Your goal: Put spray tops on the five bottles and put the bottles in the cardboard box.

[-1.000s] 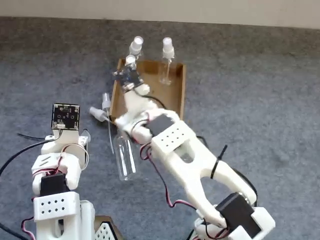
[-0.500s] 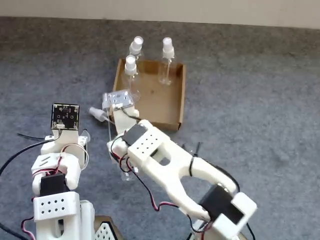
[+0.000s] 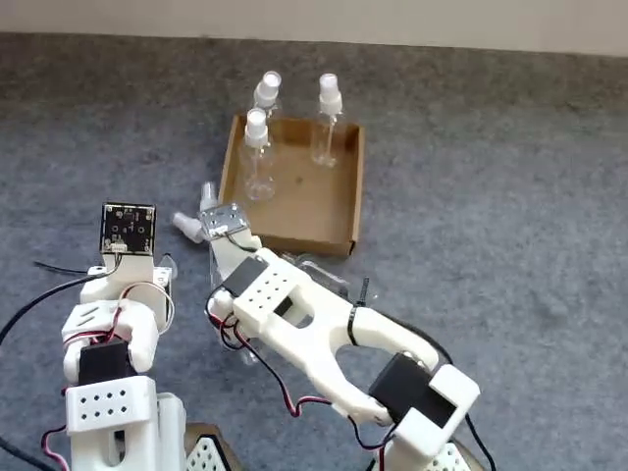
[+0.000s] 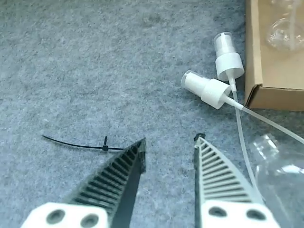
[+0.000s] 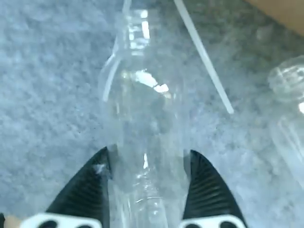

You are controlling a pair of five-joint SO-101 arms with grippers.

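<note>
Two spray tops [image 4: 209,89] are seen past the left gripper [image 4: 168,142], jaws spread. A bottle [image 5: 142,95] is straddled by the right gripper [image 5: 147,164], jaws closed on it.

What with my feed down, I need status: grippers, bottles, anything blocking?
Right gripper astride uncapped clear plastic bottle lying on grey carpet. Left gripper open, empty, near two loose white spray tops. Thin white dip tube lies beside bottle.

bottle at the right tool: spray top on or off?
Off. The bottle lies on the carpet with its threaded neck bare, flanked by the right tool.
</note>
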